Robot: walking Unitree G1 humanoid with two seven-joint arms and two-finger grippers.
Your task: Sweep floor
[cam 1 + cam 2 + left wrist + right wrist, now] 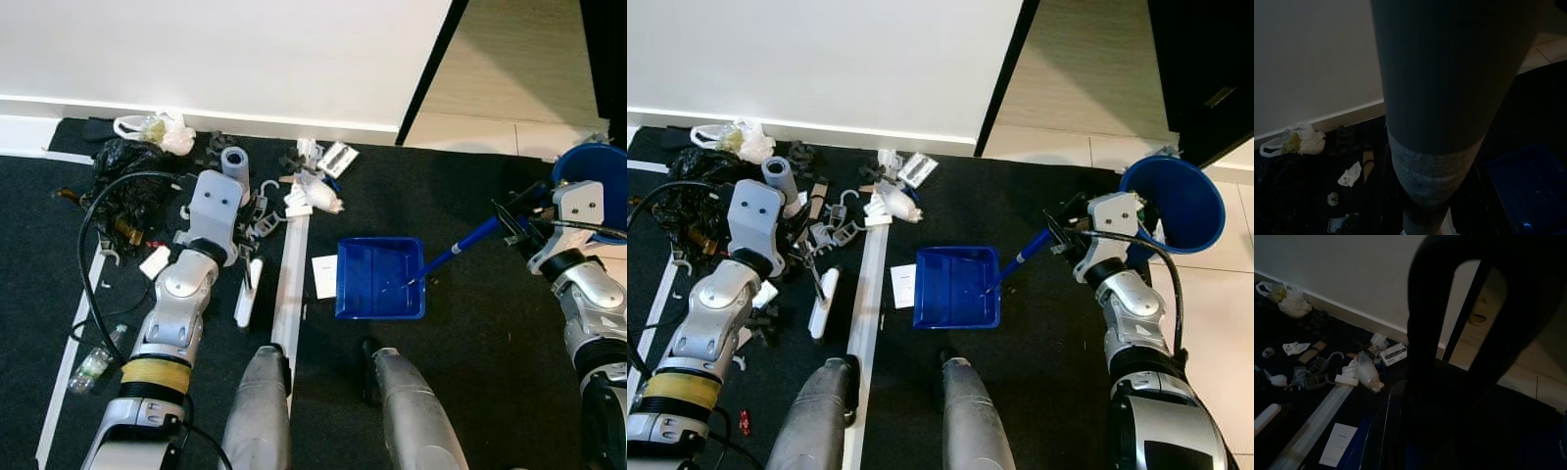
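Blue dustpan (380, 278) lay flat on the floor, my right tool (1065, 227) clamped on its handle, steadying it to receive litter (312, 191); my left tool (248, 257) gripped the brush (248, 292).

I count one blue dustpan (380, 277), one blue bucket (1178, 203) and one white paper sheet (324, 275). One black bag (125, 171), one white bag (157, 131), one clear bottle (94, 360).
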